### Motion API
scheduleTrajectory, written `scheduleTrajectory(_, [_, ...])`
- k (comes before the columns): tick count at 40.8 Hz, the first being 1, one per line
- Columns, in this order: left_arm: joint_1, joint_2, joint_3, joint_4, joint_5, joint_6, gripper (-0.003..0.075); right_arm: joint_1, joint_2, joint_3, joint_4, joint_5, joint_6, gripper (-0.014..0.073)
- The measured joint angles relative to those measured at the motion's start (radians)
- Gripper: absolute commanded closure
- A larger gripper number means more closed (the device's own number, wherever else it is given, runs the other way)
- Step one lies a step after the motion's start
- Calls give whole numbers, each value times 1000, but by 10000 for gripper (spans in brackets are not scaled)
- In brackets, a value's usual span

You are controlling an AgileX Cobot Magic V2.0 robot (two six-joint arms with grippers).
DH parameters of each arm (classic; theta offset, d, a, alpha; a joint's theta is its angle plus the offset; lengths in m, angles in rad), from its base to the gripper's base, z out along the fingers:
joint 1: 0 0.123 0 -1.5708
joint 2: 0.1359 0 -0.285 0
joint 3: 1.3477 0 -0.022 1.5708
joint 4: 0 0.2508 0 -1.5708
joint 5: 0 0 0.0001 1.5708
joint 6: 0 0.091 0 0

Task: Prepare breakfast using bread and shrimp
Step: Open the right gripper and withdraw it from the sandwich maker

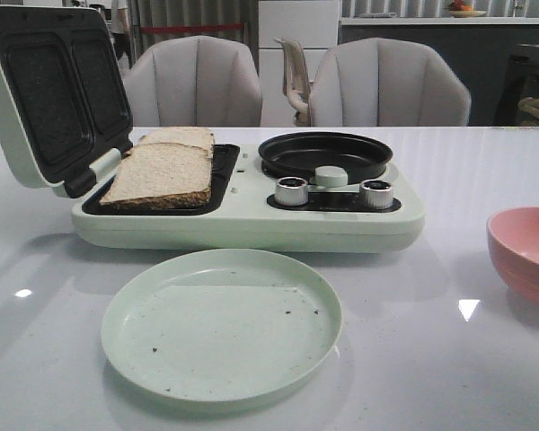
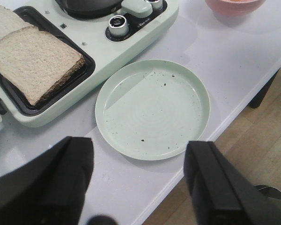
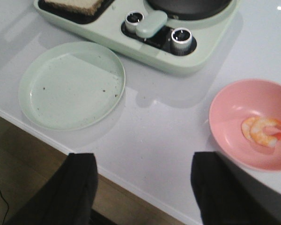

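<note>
Two bread slices [image 1: 162,171] lie overlapping in the open sandwich tray of the pale green breakfast maker [image 1: 251,224]; they also show in the left wrist view [image 2: 35,61]. The shrimp [image 3: 263,131] lie in the pink bowl [image 3: 234,112], whose rim shows at the right in the front view [image 1: 521,251]. An empty pale green plate [image 1: 222,323] sits in front of the maker. My left gripper [image 2: 138,183] is open and empty above the table's front edge near the plate. My right gripper [image 3: 143,187] is open and empty above the front edge, beside the bowl. Neither gripper shows in the front view.
The maker's lid [image 1: 54,90] stands open at the left. A black frying pan [image 1: 325,154] sits on its right half, with two knobs [image 1: 292,190] in front. Grey chairs [image 1: 386,85] stand behind the table. The table's front edge [image 3: 131,187] drops to a wooden floor.
</note>
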Motion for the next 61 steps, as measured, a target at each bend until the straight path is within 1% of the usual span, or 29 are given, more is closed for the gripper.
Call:
scheduleTrajectory(6, [0, 0, 0, 0, 0, 0, 244, 0, -58, 95, -12, -1, 2, 58])
scheduleTrajectory(12, [0, 0, 0, 0, 0, -2, 250, 0, -60, 116, -12, -1, 2, 58])
scheduleTrajectory(14, [0, 4, -8, 0, 10, -16, 267, 0, -60, 117, -14, -1, 2, 58])
scheduleTrajectory(21, [0, 80, -113, 20, 89, -65, 327, 0, -60, 117, -14, 1, 2, 58])
scheduleTrajectory(25, [13, 172, -199, 38, 149, -69, 349, 0, -60, 117, -14, 1, 2, 58])
scheduleTrajectory(29, [50, 278, -275, 46, 206, -69, 372, 0, -60, 117, -14, 1, 2, 58])
scheduleTrajectory(34, [125, 402, -377, 54, 273, -69, 405, 0, -60, 117, -14, 1, 4, 58])
scheduleTrajectory(41, [268, 518, -505, 54, 324, -71, 459, 0, -60, 117, -14, 1, 4, 58])
scheduleTrajectory(45, [349, 561, -569, 54, 332, -71, 507, 0, -60, 117, -14, 1, 4, 58])
scheduleTrajectory(48, [428, 592, -619, 54, 334, -71, 564, 0, -60, 117, -14, 1, 4, 58])
scheduleTrajectory(53, [555, 632, -694, 54, 324, -71, 623, 0, -60, 117, -14, 1, 4, 58])
scheduleTrajectory(61, [729, 723, -792, 29, 274, -71, 620, 0, -60, 117, -14, 1, 4, 58])
